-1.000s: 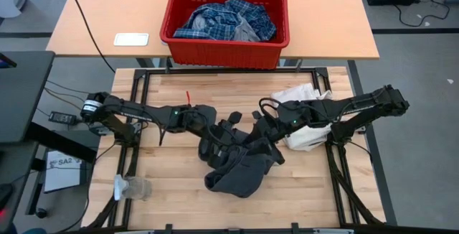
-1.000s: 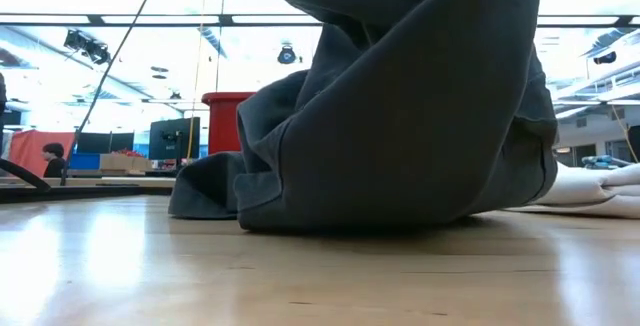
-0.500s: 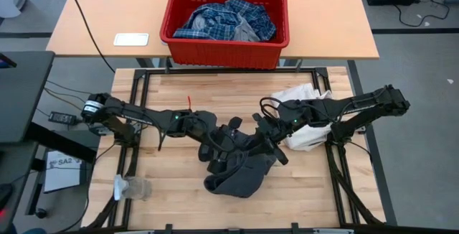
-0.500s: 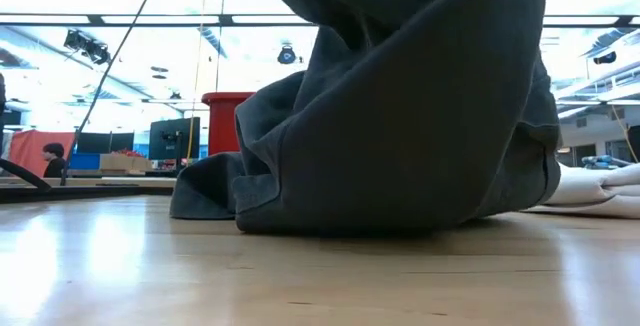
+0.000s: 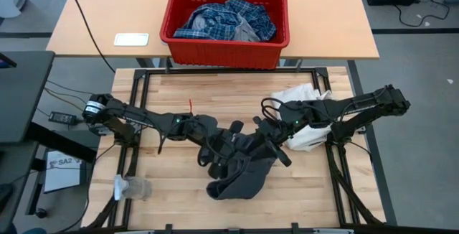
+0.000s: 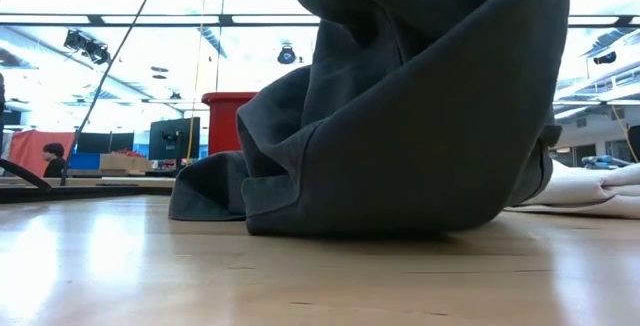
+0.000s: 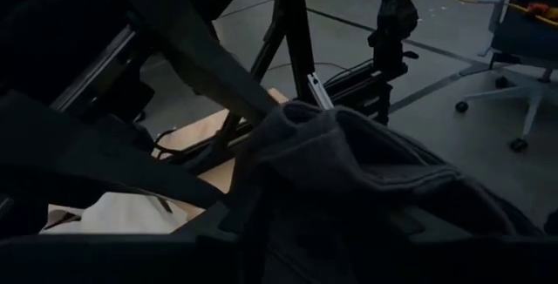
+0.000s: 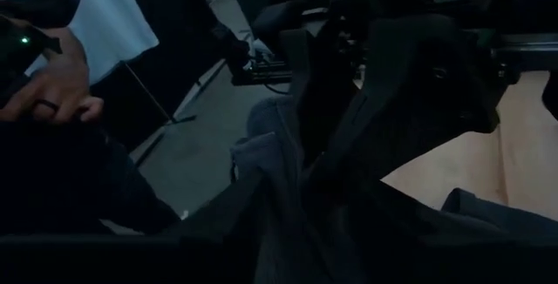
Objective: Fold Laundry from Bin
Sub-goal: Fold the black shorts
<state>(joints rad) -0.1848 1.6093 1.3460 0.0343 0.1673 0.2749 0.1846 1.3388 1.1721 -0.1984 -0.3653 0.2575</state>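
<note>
- The dark grey garment (image 5: 240, 171) now hangs in a tighter bunch than a second ago, though in the high view its lower edge has hardly moved, and it sits nearer the front edge than the back.
- In the low view the cloth's right side has swelled outward and its hem has shifted, so the piece is being lifted and regathered, not spread flat.
- The left gripper (image 5: 224, 148) has stayed near the table's centre and sits at the top of the garment; its fingers are hidden in the folds, so I cannot tell how wide they stand or whether they grip.
- The right gripper (image 5: 267, 142) meets it from the other side, also buried in dark cloth; its opening cannot be told either.
- The red bin (image 5: 222, 47) stands on the far table beyond the back edge, with the plaid shirt (image 5: 222, 19) inside.
- A white cloth (image 5: 305, 137) lies near the right edge.
- Judging by this, folding of the first piece has barely begun; it needs laying flat first.
</note>
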